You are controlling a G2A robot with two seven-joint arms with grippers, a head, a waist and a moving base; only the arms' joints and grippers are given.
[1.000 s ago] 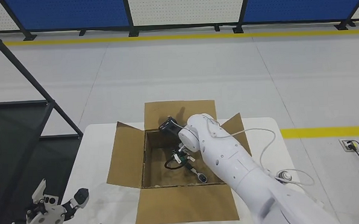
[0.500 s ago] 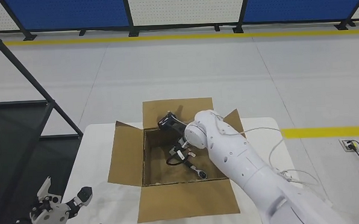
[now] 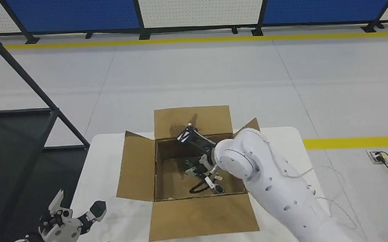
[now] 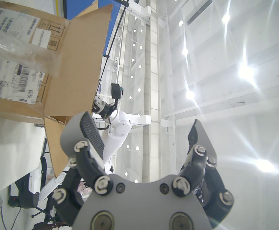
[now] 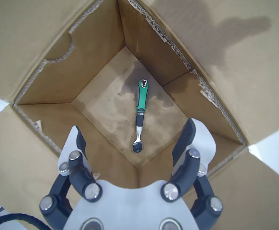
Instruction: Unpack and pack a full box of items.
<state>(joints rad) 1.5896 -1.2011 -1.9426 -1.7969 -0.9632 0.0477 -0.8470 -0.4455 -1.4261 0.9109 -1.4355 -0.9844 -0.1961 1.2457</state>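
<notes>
On the white table (image 3: 104, 157): an open cardboard box (image 3: 135, 166), all four flaps folded outward. Inside, flat on the stained bottom: a ratchet wrench (image 5: 139, 113) with a green and black grip, grip end close to one wall, steel head toward the right gripper (image 5: 133, 127). Hangs above the box opening with that gripper, aimed slantwise down at the wrench, fingers spread wide and holding nothing. Sits well above the wrench and apart from the cardboard walls. Seen from above, lies across the box's right side with the white arm (image 3: 268, 183).

By the near left corner of the table, well apart from the box: the left gripper (image 3: 77, 205). Points upward at the ceiling lights (image 4: 245, 71), fingers likewise spread wide, nothing between the ribbed pads (image 4: 92, 132). Beyond one pad, takes in a box flap and a side wall bearing paper labels (image 4: 19, 76).
</notes>
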